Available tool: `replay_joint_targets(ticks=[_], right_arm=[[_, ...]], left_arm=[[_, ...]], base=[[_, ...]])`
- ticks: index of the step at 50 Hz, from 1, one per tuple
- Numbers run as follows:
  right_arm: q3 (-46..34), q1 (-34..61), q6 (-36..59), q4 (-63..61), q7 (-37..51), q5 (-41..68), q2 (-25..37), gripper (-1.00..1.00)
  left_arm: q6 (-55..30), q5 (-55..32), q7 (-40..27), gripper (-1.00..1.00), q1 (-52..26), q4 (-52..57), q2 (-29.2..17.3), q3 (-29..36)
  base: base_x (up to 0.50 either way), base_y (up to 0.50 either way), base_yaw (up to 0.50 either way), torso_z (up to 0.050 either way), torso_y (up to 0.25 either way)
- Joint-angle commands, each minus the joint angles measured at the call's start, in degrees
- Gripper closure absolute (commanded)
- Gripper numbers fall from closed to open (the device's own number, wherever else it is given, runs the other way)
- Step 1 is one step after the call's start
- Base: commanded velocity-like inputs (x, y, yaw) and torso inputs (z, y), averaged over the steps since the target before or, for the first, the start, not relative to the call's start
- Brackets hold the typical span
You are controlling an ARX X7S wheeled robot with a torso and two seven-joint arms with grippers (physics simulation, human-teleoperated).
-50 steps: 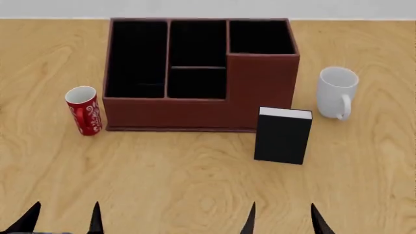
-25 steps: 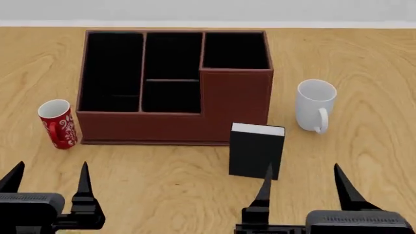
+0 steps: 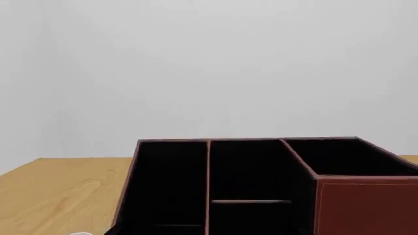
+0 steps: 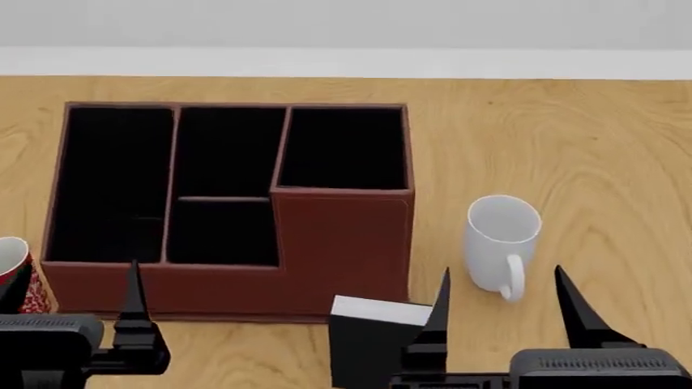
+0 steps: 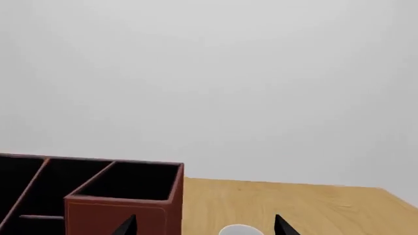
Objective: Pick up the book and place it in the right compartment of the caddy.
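The dark red caddy point(image 4: 324, 243) stands on the wooden table, and its tall-walled right compartment point(image 4: 343, 150) is empty. The black book point(image 4: 368, 348) with white page edges stands upright in front of the caddy's raised corner, cut off by the view's bottom edge. My right gripper point(image 4: 501, 275) is open, its left finger point(image 4: 438, 312) just right of the book. My left gripper point(image 4: 76, 279) is open before the caddy's left front. The right wrist view shows the open gripper point(image 5: 205, 225), the caddy point(image 5: 117, 215) and the right compartment point(image 5: 134, 181). The left wrist view shows the caddy point(image 3: 365, 205) and my fingertips.
A white mug point(image 4: 501, 241) stands right of the caddy, between my right fingers in the head view; its rim shows in the right wrist view point(image 5: 240, 230). A red patterned mug point(image 4: 11, 271) stands at the caddy's left front corner. The table's far edge point(image 4: 433, 74) lies behind the caddy.
The head view has closed in: caddy, book and mugs sit lower in the frame. The book is now at the bottom edge, beside my right gripper's left finger. Nothing is grasped.
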Motion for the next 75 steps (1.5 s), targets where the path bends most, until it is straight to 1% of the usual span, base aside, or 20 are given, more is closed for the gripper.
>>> replay_joint_targets(ticks=[1,11,18,24,26,28,29,32,34,43,61,75], right_arm=[[-0.5,-0.2,-0.3,-0.8,-0.2,0.6,1.0,-1.0],[-0.7,-0.2,-0.5,-0.6,0.3,0.8,1.4,-1.0],[-2.3,0.1,0.5,-0.5,0.4,-0.1,2.1,-1.0],[-2.1,0.4,1.4,-0.4,1.9,-0.4,2.1,-1.0],[-2.5,0.7,3.4,-0.6,3.5,-2.1,2.2,-1.0],[-1.7,0.7,3.3,-0.7,2.0,0.8,1.9,-1.0],[-2.4,0.4,2.3,-0.8,2.6,-0.6,2.1,-1.0],[-3.4,0.8,3.5,-0.8,3.5,-2.5,2.5,-1.0],[-5.4,1.4,6.1,-1.3,5.1,-6.0,2.9,-1.0],[-4.6,1.0,3.5,-0.8,3.9,-3.3,3.0,-1.0],[-5.3,0.8,3.0,-1.3,4.0,-2.3,3.5,-1.0],[-5.8,0.9,2.1,-0.9,3.8,-1.2,3.7,-1.0]], left_arm=[[0.0,0.7,-2.0,-1.0,-0.4,0.2,-0.3,0.6],[-1.0,-0.2,-2.4,-1.0,-0.6,0.2,-0.7,1.1],[-0.6,0.0,-2.9,-1.0,-0.3,0.3,-1.0,1.8],[-0.5,-0.1,-3.2,-1.0,-0.5,-0.1,-1.3,2.1],[-0.7,-0.2,-3.3,-1.0,-0.5,0.2,-1.4,2.1],[-0.8,-0.3,-3.3,-1.0,-0.4,0.4,-1.6,2.2],[-0.7,-0.3,-3.4,-1.0,-0.4,0.3,-1.6,2.2],[-1.0,-0.4,-3.6,-1.0,-0.3,0.9,-1.7,2.3],[-0.8,-0.4,-3.7,-1.0,-0.4,0.5,-1.8,2.4],[-0.7,-0.5,-4.3,-1.0,-0.6,0.4,-2.2,2.6],[1.0,0.4,-5.4,-1.0,-0.4,-0.2,-2.9,4.0],[0.4,-0.8,-6.2,-1.0,-0.4,0.5,-3.2,3.5]], base=[[0.49,-0.25,0.0,0.0,0.0],[0.48,-0.27,0.0,0.0,0.002],[0.47,-0.28,0.0,0.0,0.0],[0.47,-0.29,0.0,0.0,0.002],[0.47,-0.29,0.0,0.0,0.0],[0.46,-0.18,0.0,0.0,0.0],[0.0,0.0,0.0,0.0,0.0],[-0.02,0.0,0.0,0.0,0.004],[0.0,0.0,0.5,0.0,0.0],[0.0,0.0,0.5,0.0,0.0],[0.0,0.0,0.5,0.0,0.0],[0.0,0.0,0.5,0.0,0.0]])
